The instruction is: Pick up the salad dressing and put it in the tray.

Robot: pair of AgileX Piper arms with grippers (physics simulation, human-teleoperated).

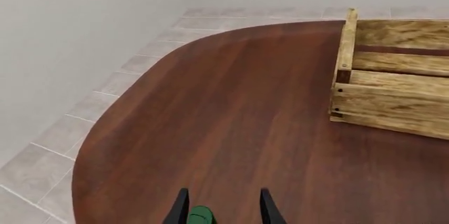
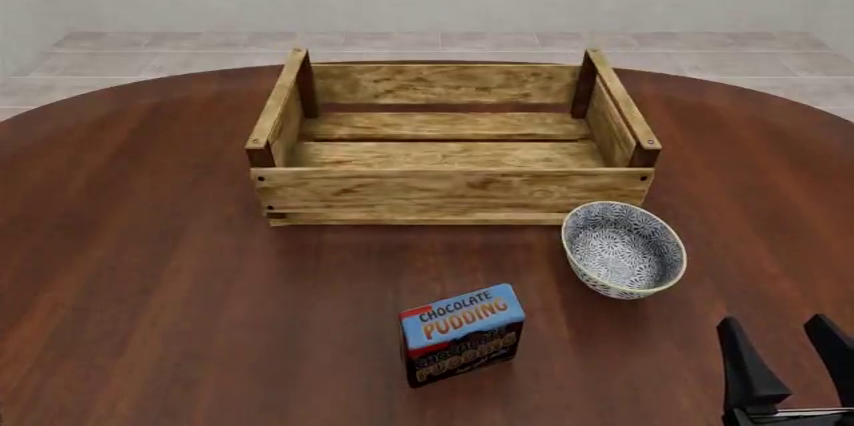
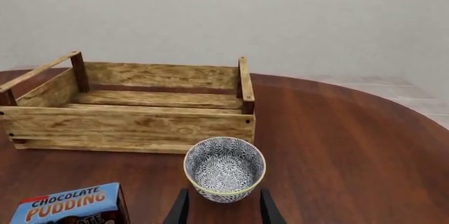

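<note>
- Left wrist view: a dark green cap (image 1: 201, 216) sits between the two dark fingers of the left tool (image 1: 223, 214), at the edge of the frame. I take it for the cap of the salad dressing; the white body is out of sight below the frame.
- Left tool state: fingers stand on either side of the cap. I cannot tell whether they press the bottle or merely flank it; contact is cut off.
- The bottle does not show in the front view, nor does the left arm, so I judge it is off the near-left edge of that frame.
- Left arm pose: camera looks over bare dark-wood surface (image 1: 232, 119) towards the tray (image 1: 393, 92), whose near-left corner post shows far and to the right. The tool is low and well apart from the crate.
- Tray (image 2: 447, 186) sits far centre on the surface, slatted floor bare. Bottle not yet inside.
- Right tool (image 2: 790, 351): fingers spread, holding nothing, parked at near right. It points at the blue-patterned bowl (image 2: 623, 248), which rests just beside the tray's near-right corner.
- Chocolate pudding box (image 2: 462, 334) stands near centre, between the two arms' sides.
- Judgement: the left arm has the job since the bottle is on its side; a path far and right over the near wall should pass left of the box.
</note>
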